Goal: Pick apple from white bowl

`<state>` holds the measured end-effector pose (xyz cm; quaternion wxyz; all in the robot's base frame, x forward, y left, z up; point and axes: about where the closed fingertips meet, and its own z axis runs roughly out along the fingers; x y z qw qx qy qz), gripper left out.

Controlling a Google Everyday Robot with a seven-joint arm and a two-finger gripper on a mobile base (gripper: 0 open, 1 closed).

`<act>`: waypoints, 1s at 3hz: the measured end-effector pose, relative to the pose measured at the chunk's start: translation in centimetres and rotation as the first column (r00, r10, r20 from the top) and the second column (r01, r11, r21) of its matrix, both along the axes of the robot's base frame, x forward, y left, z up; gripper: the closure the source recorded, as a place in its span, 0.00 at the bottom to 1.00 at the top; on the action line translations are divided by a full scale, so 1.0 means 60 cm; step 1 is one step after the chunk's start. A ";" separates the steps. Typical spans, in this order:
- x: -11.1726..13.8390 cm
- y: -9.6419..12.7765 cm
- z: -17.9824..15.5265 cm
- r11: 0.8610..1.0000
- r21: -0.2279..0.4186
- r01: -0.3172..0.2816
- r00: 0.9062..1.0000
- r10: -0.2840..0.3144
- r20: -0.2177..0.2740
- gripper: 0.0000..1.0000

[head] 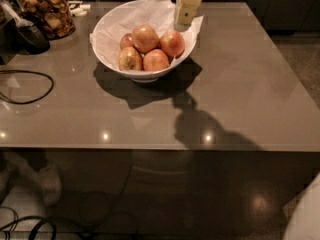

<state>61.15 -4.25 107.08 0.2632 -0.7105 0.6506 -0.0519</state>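
The round, pale pinkish-orange apple with a yellowish blush (145,37) sits on top of the pile in the wide, shallow, glossy white bowl (150,73). It rests on the other fruit: a deeper red apple (172,43) touches it on the right, another reddish one (156,60) lies in front, and a yellow-green streaked apple (129,59) is at the front left. Crinkled white paper (161,1) lines the bowl and sticks up past its far rim. The cream-coloured gripper (185,15) comes down from the top edge of the view and hangs over the bowl's far right rim, just beside the red apple and up and to the right of the target, touching no fruit. It carries nothing that can be seen, and whether it is open or closed cannot be told. The bowl stands toward the back of the glossy grey-brown table (250,84), with a glass jar of brown pieces (47,11) well off to the left and a loop of black cable (30,86) nearer the front left. The step in hand looks like the approach, with the pick not yet made. The next move would call for shifting the gripper left over the top apple and lowering it squarely, since a skewed descent could nudge the red neighbour or snag the paper.
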 end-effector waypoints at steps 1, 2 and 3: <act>0.014 0.009 0.001 1.000 0.027 0.000 1.000 -0.001 0.013 0.00; 0.024 0.008 0.000 0.999 0.049 0.014 1.000 -0.015 0.016 0.00; 0.065 0.040 -0.016 0.998 0.054 -0.010 1.000 0.011 -0.006 0.00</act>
